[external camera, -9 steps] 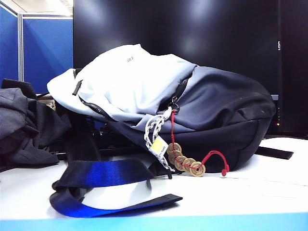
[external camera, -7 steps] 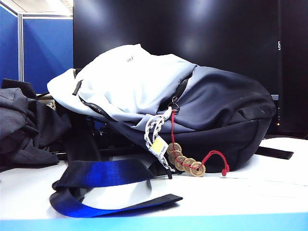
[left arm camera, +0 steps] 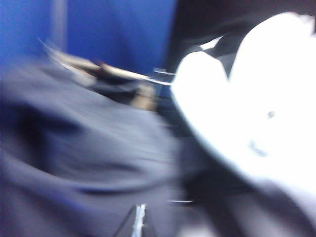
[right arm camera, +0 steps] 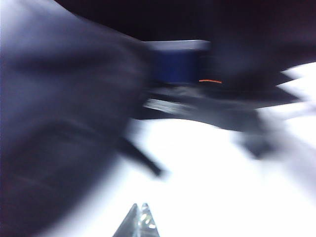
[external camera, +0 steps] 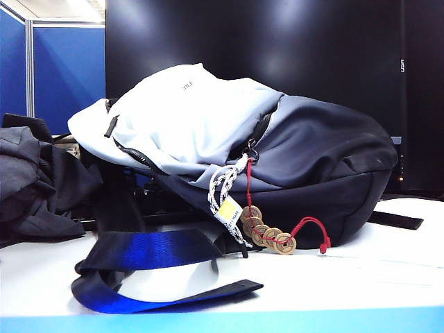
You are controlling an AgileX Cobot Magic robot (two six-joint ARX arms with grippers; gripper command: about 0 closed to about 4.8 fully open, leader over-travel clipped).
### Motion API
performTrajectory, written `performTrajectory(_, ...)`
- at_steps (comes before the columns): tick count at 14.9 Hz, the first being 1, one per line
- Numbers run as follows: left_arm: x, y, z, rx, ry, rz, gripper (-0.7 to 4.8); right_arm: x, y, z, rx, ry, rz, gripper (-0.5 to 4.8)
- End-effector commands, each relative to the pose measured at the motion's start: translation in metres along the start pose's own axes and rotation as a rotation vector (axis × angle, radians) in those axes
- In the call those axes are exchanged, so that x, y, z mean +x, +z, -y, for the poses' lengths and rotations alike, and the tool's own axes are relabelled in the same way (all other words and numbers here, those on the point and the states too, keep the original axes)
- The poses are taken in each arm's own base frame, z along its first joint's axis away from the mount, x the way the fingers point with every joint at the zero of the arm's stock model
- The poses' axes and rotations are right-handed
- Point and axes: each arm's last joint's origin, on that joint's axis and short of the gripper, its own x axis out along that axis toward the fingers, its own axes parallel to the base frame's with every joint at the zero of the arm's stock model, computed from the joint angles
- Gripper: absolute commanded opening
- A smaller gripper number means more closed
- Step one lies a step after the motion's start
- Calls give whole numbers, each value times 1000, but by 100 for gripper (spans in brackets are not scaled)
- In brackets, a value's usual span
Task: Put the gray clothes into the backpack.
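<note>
office | blue cubicle partition [external camera: 66,66] | dark monitor [external camera: 277,41]

- I count one backpack [external camera: 298,159] on the table [external camera: 361,277].
- One heap of gray clothes [external camera: 35,184] beside it.
- Two grippers: left gripper [left arm camera: 139,222], right gripper [right arm camera: 138,221].
- One white cord [external camera: 223,186].
- One red string [external camera: 309,225] carrying five coins [external camera: 267,234], as far as I can tell.

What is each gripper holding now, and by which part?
Nothing. The left gripper and right gripper are shut on nothing. The gray clothes lie beside the backpack, untouched.
</note>
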Motion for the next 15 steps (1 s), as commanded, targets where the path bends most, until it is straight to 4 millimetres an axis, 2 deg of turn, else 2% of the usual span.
performTrajectory(1, -1, 12, 6, -531, -147, 69, -3, -5, 30, -9, 329, 256, 267, -1)
performTrajectory(3, -9, 38, 13, -619, -329, 291, -3, -17, 55, -12, 363, 339, 513, -1)
performTrajectory(4, -14, 49, 15, -651, -370, 412, -2, -23, 68, -13, 369, 318, 575, -1)
performTrajectory(5, -17, 57, 14, -764, -355, 484, -1, -29, 85, -14, 377, 295, 618, -1)
performTrajectory(6, -19, 62, 15, -820, -355, 506, -2, -35, 104, -16, 374, 304, 658, -1)
performTrajectory(9, -26, 83, 20, -749, -357, 545, -3, -42, 175, -27, 330, 406, 695, -1)
performTrajectory(11, -31, 109, 26, -582, -324, 609, -4, -19, 219, -36, 271, 540, 605, -1)
performTrajectory(13, -28, 140, 35, -345, -314, 570, -3, 28, 255, -51, 224, 747, 452, -1)
performTrajectory(15, -19, 160, 40, -199, -288, 504, -3, 71, 271, -75, 237, 881, 362, -1)
